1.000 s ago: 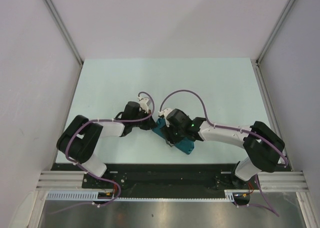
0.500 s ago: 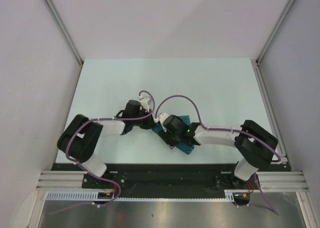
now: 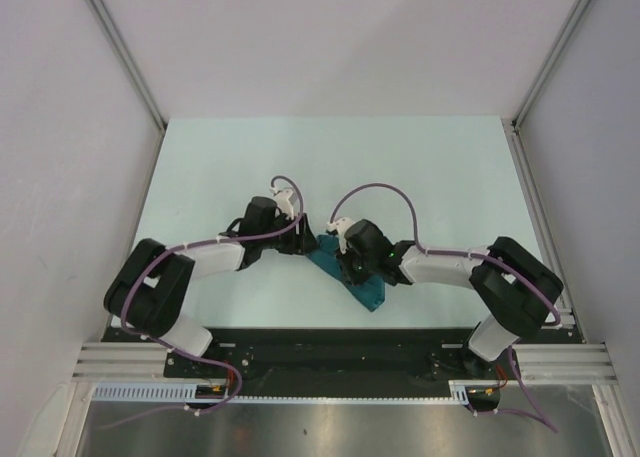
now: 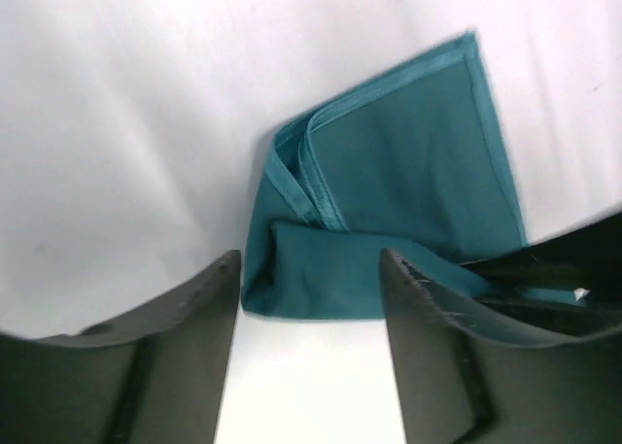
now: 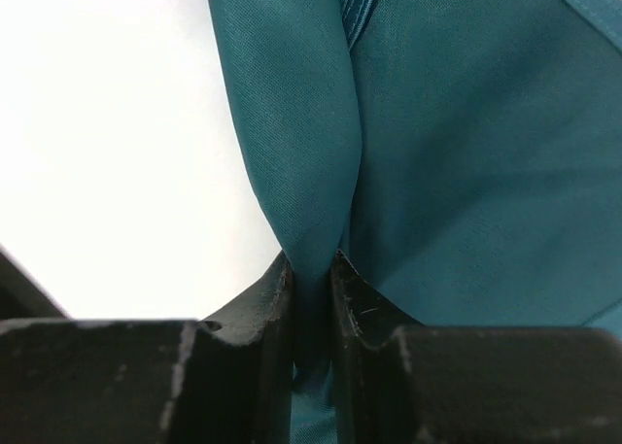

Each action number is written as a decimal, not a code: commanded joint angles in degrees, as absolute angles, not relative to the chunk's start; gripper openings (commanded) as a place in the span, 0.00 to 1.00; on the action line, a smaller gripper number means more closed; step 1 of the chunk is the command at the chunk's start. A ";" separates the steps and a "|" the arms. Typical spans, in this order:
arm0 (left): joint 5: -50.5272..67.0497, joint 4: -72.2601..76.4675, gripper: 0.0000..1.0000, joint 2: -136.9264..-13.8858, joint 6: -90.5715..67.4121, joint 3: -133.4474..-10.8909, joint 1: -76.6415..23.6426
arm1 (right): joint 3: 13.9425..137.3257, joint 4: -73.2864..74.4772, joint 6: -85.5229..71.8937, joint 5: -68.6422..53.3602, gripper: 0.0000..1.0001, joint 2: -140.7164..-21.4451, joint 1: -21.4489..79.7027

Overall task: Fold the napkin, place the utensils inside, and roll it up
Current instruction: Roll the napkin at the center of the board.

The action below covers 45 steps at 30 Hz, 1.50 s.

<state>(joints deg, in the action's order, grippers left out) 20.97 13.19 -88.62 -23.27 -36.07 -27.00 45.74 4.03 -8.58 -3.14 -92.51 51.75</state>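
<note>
Since half a second ago the right end effector has lowered, and the dark teal soft cloth napkin [image 3: 366, 291] now lies as a narrower folded strip near the front edge of the pale counter [image 3: 420, 167]. The right end effector [image 5: 311, 269] is clamped on a raised pleat of it. Just beyond, the left end effector [image 4: 309, 274] hovers with its fingers apart, the napkin's folded corner showing between them.

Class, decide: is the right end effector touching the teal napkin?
Touching. The right wrist view shows the right end effector closed on a fold of the napkin, the cloth pinched tight with no gap.
</note>
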 commanded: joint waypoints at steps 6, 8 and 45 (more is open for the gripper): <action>18.72 13.89 0.72 -79.28 -23.03 -34.54 -25.66 | 36.22 -6.32 -18.71 -33.02 0.16 -96.67 42.19; 18.46 14.41 0.72 -79.54 -22.85 -33.66 -25.58 | 35.42 -9.22 -19.95 -35.41 0.15 -98.34 40.61; 28.22 23.92 0.00 -97.91 -25.41 -38.83 -26.81 | 33.48 -12.59 -25.14 -45.09 0.50 -100.30 29.36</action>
<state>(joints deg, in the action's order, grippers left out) 27.35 28.97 -96.31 -28.64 -33.93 -25.98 34.04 -26.41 -29.76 -50.92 -102.74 29.54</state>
